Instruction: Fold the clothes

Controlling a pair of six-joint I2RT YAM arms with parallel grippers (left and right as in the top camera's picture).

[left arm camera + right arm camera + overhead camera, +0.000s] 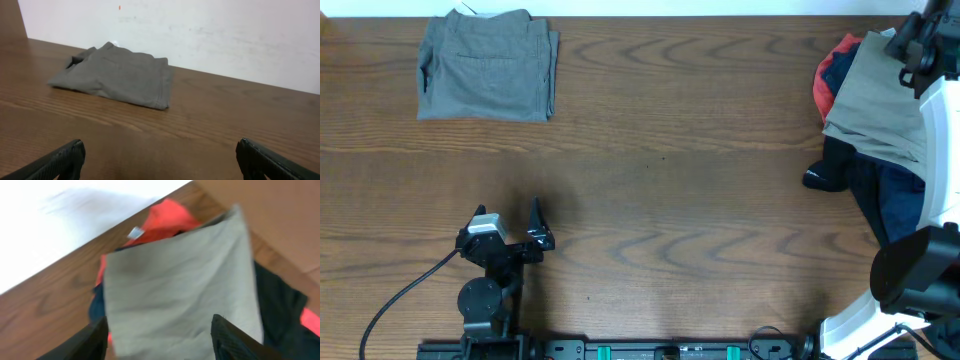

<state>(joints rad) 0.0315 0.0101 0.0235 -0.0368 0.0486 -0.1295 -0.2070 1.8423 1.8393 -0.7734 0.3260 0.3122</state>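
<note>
Overhead: grey-olive trousers (488,65) lie folded flat at the far left corner of the table (670,160). At the far right edge sits a heap: khaki trousers (880,100) on top, a red garment (832,75) showing at the left side, a black garment (830,172) and a navy garment (902,205) spilling out on the near side. The right arm (942,160) reaches over this heap. The left fingers (538,212) hover about midway between the table's front and far edges, well apart from both lots of cloth.

Left wrist: we see the left fingers spread wide with only bare table between them. The folded grey-olive trousers lie ahead, close to a white wall (225,35). The heap is out of this view.

Right wrist: the right fingers (235,340) are spread, one on each side of the khaki trousers, which lie below them. This view shows a small white tag (135,232) on the red garment, and its print is too blurred to read.
</note>
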